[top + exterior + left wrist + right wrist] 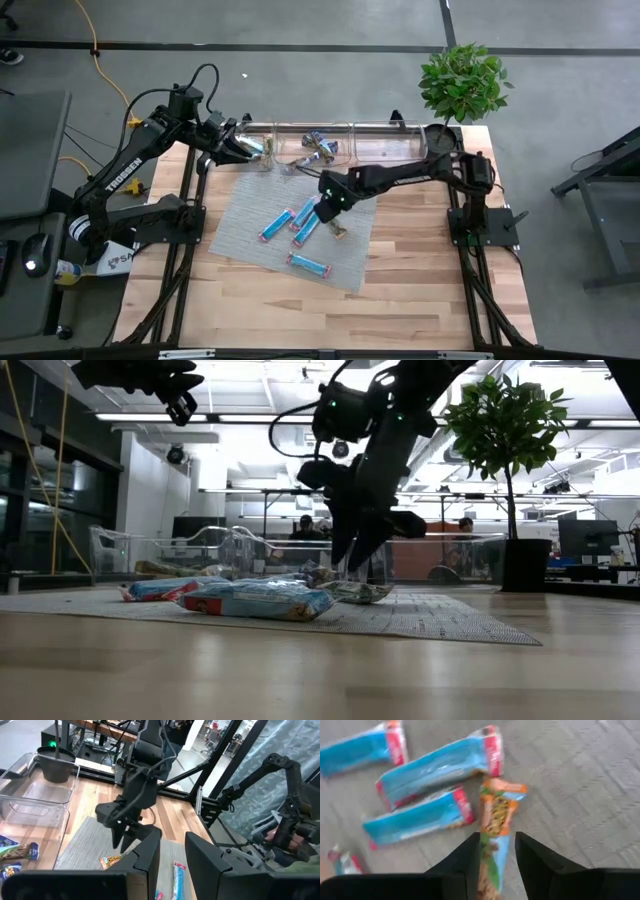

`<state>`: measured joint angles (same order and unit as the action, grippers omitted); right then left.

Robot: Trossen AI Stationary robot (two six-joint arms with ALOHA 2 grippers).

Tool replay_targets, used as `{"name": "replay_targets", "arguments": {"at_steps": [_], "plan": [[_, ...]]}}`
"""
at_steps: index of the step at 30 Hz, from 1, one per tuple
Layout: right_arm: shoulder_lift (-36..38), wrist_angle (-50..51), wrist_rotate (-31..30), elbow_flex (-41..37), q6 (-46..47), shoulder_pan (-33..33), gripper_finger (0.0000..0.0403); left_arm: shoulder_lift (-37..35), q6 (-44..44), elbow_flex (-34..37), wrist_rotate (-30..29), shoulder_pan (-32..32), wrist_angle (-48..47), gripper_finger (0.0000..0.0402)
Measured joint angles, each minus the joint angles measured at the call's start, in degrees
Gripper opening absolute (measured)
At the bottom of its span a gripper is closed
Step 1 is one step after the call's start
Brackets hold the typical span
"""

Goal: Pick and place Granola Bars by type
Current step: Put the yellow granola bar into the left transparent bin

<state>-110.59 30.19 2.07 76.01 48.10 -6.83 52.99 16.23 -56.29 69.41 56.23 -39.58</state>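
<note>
White lettering reading TROSSEN runs along the left arm [128, 165] in the high view; no wrapper print can be read anywhere.

From above, the grey mat [250, 245] carries four blue bars with red ends [276, 224], three bunched together and one lying apart nearer the front edge. The right gripper [327, 212] hangs over the mat just beside the bunch, above a small bar with an orange end [338, 231]. Along the table's far edge sits a clear tray [380, 135] in compartments, with a few darker bars [320, 146] inside.

The right wrist view fills in what the overhead misses: the orange-ended bar [496, 822], blue at its near end with a green and yellow print, runs straight in between the two dark fingers [465, 862]. They stand a little apart on either side of it; whether they are pressing it cannot be told.

The low view shows that gripper [357, 550] just above the mat, the blue bars [262, 598] lying in front.

The left gripper [243, 147] hovers at the tray's left end. Its own wrist view shows its fingers [147, 852] with a narrow gap between them, nothing in it.
</note>
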Motion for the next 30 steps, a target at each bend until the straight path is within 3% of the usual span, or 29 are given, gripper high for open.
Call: {"name": "replay_targets", "arguments": {"at_steps": [6,15,30], "plan": [[0.0,1.5,1.36,0.0,-6.01,0.96,0.0143,0.0,0.0,0.0,-0.15,0.0,0.01,0.0089],[-0.31,1.33,5.43,0.04,-7.2,1.3,0.0213,0.0,0.0,0.0,-0.13,0.0,0.01,0.0089],[-0.51,-1.21,5.91,0.79,-10.43,1.65,0.0201,0.02,0.0,0.0,-0.74,0.0,0.03,0.0089]]}}
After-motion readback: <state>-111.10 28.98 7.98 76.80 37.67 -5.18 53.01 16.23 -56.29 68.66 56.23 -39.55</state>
